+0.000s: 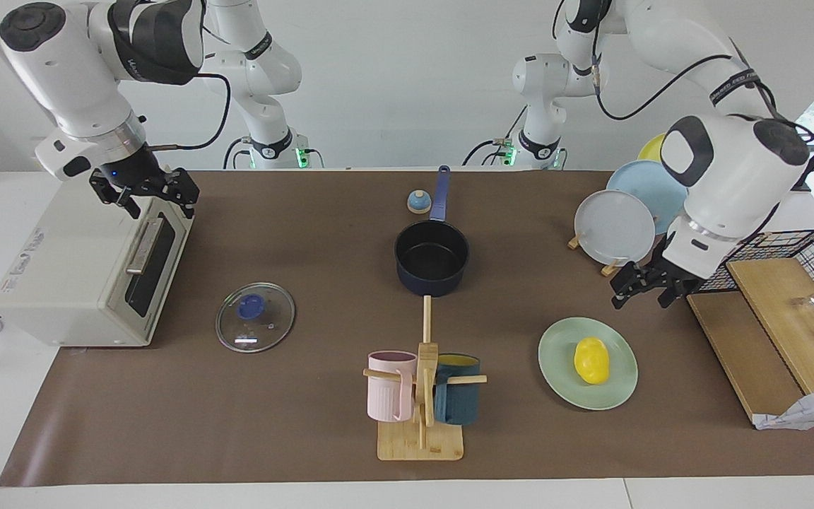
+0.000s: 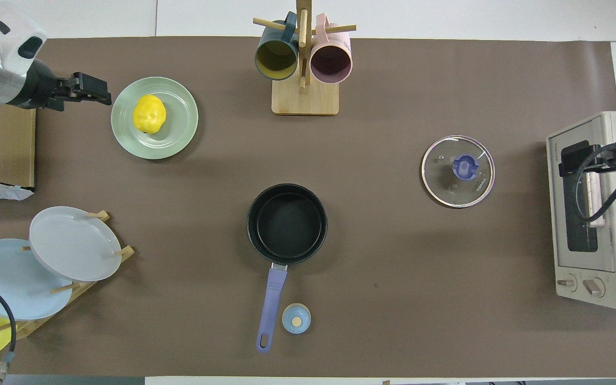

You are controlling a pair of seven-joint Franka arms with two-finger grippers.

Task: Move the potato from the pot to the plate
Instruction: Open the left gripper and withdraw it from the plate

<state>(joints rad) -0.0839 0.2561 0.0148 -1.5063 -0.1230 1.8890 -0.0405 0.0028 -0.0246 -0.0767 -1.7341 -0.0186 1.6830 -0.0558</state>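
Two open grippers hang above a brown table mat [image 1: 308,233], and neither holds anything.

Nearest the robots, a small blue dome-shaped bell [image 1: 418,202] sits just beside the long blue handle of the round dark navy saucepan [image 1: 432,258], which stands near the middle of the mat with its black inside empty. About as near, toward the left arm's end, a wooden rack holds a grey-white plate [image 1: 614,227], a light blue plate [image 1: 651,185] and a yellow plate [image 1: 654,148] on edge.

The right gripper [image 1: 160,205] hangs over the top front edge of the cream toaster oven [image 1: 75,268] at the right arm's end, its jaws spread wide. The left gripper [image 1: 639,297] is raised over the mat beside a flat wooden board [image 1: 732,346], its jaws also wide apart and clear of the plate.

Farther out, a round glass lid with a blue knob [image 1: 255,317] lies flat on the mat beside the oven.

Farther again, toward the left arm's end, the smooth bright yellow egg-shaped potato [image 1: 591,360] lies on the round pale mint-green plate [image 1: 562,382], roughly at its centre, well apart from the saucepan.

Farthest from the robots, a wooden mug stand [image 1: 421,438] carries a ribbed pink mug [image 1: 391,385] and a dark teal mug [image 1: 458,399].
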